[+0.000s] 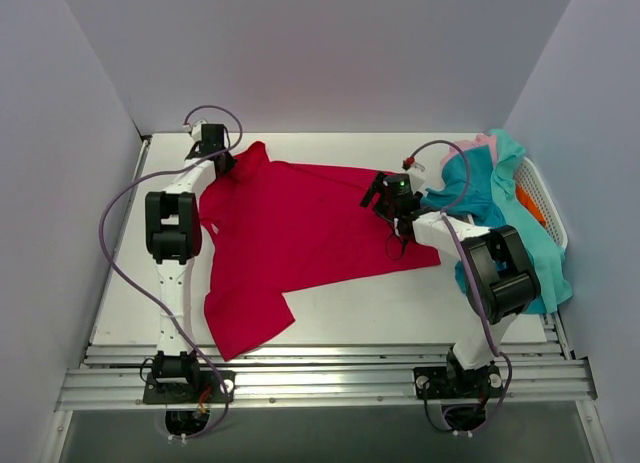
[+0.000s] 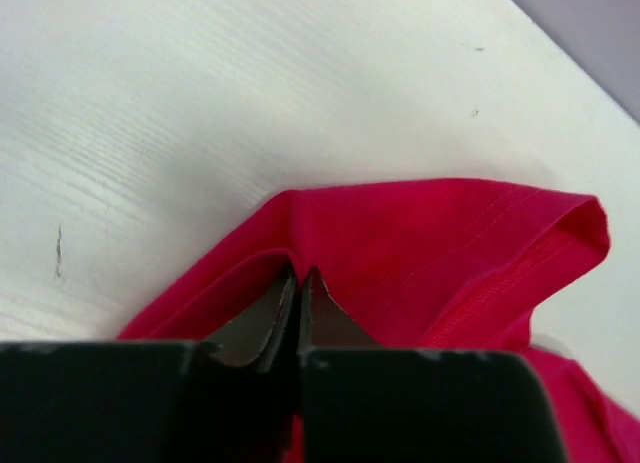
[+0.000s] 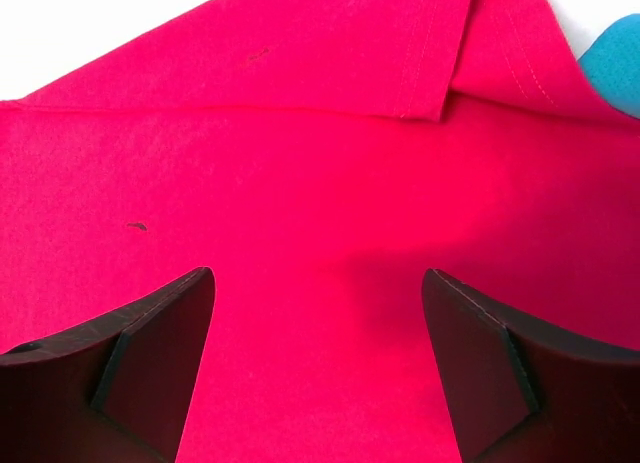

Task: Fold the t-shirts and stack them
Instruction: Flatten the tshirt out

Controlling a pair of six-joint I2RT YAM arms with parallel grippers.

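Left claw (image 2: 301,288) pinches red t-shirt (image 2: 440,243) sleeve fold.

Left arm reaches far forward along the left side, its claw (image 2: 300,279) pinched shut on a fold of the red t-shirt (image 2: 440,243). Right arm bends inward, its claw (image 3: 318,283) pointing down, fingers spread wide.

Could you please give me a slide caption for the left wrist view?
Left gripper pinching a raised fold of the red t-shirt on the white table.
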